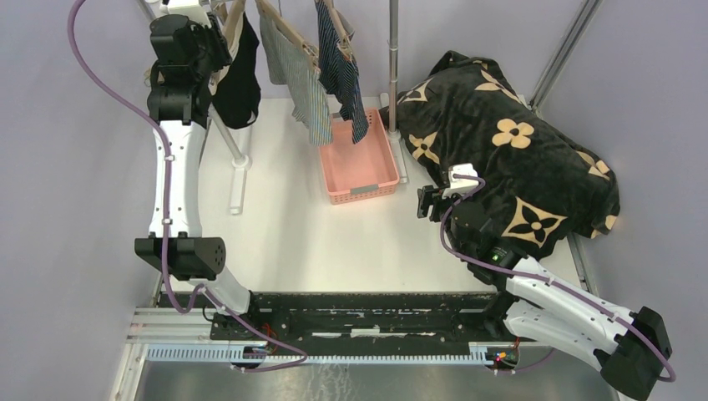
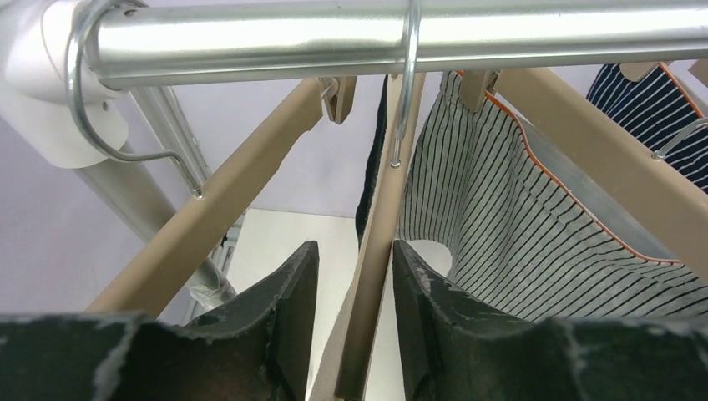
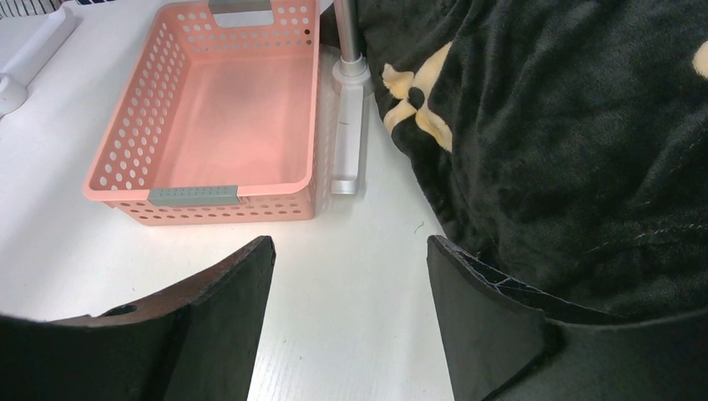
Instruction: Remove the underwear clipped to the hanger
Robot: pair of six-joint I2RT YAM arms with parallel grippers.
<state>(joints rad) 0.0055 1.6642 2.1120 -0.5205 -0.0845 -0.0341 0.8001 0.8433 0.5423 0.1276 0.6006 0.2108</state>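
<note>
Three pieces of underwear hang from wooden hangers on the rail [image 2: 417, 33]: a black one [image 1: 238, 79], a grey striped one [image 1: 305, 83] and a navy striped one [image 1: 342, 71]. My left gripper [image 2: 355, 246] is raised under the rail, astride a tan hanger arm [image 2: 380, 276]. Its right finger touches the wood and a gap remains at the left finger. An edge of the black underwear [image 2: 373, 167] shows just beyond, under a wooden clip [image 2: 338, 88]. The grey striped piece [image 2: 518, 217] hangs to the right. My right gripper [image 3: 351, 242] hovers low over the table, open, with nothing in it.
A pink perforated basket [image 1: 359, 194] sits on the table under the hanging garments. A big black blanket with tan flowers [image 1: 509, 150] is heaped at the right, beside my right gripper [image 1: 427, 202]. The rack's upright pole [image 1: 391, 58] and foot [image 3: 346, 142] stand between basket and blanket.
</note>
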